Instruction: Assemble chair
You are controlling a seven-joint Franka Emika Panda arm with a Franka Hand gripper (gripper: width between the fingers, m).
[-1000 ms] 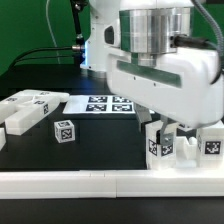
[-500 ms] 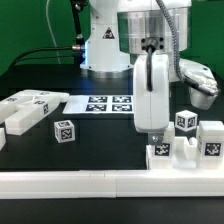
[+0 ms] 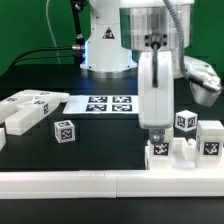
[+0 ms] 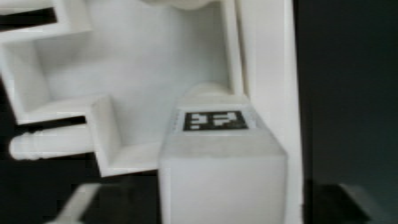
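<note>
One gripper (image 3: 157, 132) hanging right over the chair (image 3: 176, 154)
Chair's at 4 o'clock in the exterior view, against the white rail (image 3: 80, 183), directly at the jaws' 6 o'clock. They're apart.

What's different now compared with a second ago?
The arm swung its bulky end aside and the tool turned upright above the chair parts at the front, uncovering tagged blocks there. Whether it let go is unclear. The loose panels and marker board stayed put.
</note>
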